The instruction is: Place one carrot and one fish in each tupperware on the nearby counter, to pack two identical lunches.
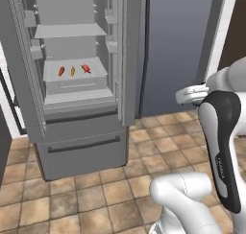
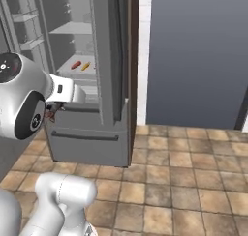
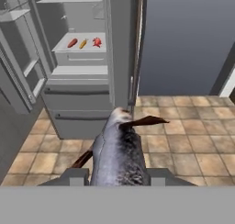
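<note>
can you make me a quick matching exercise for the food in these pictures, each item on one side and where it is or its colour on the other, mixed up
Items
1. grey fish
2. red fish
3. red-orange carrot
4. yellow-orange carrot

Descriptions
a. middle one of three on the fridge shelf
b. held in the gripper
c. rightmost on the shelf in the hand view
d. leftmost on the shelf in the hand view

Pairs: 1-b, 2-c, 3-d, 4-a
</note>
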Controlling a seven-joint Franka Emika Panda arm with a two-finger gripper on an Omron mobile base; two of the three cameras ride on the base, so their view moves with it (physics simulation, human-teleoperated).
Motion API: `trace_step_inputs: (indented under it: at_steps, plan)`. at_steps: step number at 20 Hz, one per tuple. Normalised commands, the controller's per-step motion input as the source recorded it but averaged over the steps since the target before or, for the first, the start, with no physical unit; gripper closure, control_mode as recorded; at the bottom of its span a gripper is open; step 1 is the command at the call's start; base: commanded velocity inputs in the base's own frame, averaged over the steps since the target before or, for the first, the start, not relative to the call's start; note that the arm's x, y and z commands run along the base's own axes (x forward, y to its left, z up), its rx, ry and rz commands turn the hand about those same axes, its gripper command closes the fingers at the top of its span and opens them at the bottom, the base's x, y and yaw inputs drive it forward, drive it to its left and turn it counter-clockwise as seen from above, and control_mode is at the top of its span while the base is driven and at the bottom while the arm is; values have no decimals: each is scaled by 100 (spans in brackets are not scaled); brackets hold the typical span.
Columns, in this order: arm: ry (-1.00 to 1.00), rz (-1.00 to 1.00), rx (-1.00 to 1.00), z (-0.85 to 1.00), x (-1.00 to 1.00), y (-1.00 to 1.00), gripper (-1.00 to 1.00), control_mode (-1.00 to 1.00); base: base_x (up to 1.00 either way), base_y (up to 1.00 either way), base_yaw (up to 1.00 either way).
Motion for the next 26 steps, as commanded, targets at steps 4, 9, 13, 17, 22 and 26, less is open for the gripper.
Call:
trace_step_inputs:
  at_steps: [4, 9, 13, 17, 22, 26]
  plan:
    - [0, 0, 0, 0, 0, 0, 100, 100, 0, -75, -24]
    - [0, 0, 0, 0, 0, 0, 100, 100, 1, -65, -33]
    - [0, 0, 0, 0, 0, 0, 100, 100, 7, -60, -37]
    - [0, 0, 0, 0, 0, 0, 100, 100, 8, -58, -42]
    - [0, 0, 0, 0, 0, 0, 100, 100, 14, -51, -47]
    - [0, 0, 0, 0, 0, 0, 100, 100, 28, -35, -56]
